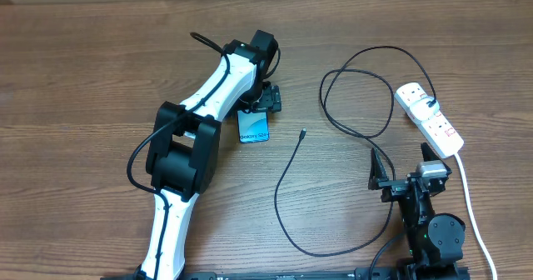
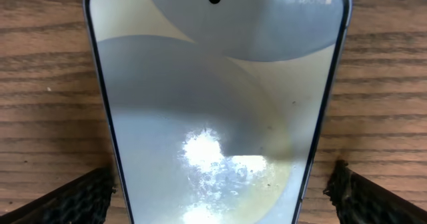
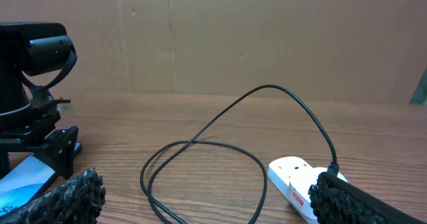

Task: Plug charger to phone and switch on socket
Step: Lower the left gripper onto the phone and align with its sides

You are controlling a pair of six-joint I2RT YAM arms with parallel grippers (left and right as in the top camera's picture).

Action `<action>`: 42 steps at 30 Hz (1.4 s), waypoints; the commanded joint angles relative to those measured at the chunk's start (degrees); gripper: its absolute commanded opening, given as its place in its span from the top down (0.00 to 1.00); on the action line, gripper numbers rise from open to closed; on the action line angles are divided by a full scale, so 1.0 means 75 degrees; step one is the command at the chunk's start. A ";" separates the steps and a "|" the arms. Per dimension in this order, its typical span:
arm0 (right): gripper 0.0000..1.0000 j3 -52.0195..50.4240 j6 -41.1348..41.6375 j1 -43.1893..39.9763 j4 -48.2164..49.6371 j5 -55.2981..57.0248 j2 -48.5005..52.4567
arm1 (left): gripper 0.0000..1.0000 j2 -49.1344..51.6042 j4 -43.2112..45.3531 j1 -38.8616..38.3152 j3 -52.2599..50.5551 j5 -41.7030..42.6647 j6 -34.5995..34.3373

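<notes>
Phone (image 1: 254, 130), the slim rectangular smartphone with dark edges and a bright blue-cyan screen, is lying flat mid-way across the brown wood-grain table (image 1: 75, 80). Its long axis runs roughly away from the robot, text end nearest, and the far end is hidden under the left claw (image 1: 266, 101). That claw is spread wide, one finger each side of the phone with bare wood showing in the gaps, so nothing's pinched. The elongated white plastic power strip (image 1: 429, 117) sits far right, near the right claw (image 1: 402, 178), which is also spread and empty. The long thin black charger cable (image 1: 277, 192) loops between them. Its small connector tip (image 1: 303, 132) lies just right of the phone, nearer the left arm. Open wood all round, no edge close, so I'd say there's plenty of room.
</notes>
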 commanded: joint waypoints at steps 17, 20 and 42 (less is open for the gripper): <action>0.00 -0.0082 0.0015 -0.0035 0.0052 -0.0015 -0.0067 | 0.00 0.0050 -0.0184 0.0297 -0.0198 -0.0058 0.0312; 0.00 -0.0082 0.0017 -0.0035 0.0052 -0.0015 -0.0067 | 0.00 0.0050 -0.0219 0.0291 -0.0201 -0.0026 0.0382; 0.00 -0.0082 0.0015 -0.0035 0.0052 -0.0015 -0.0067 | 0.12 0.0055 -0.0192 0.0236 -0.0251 -0.0026 0.0350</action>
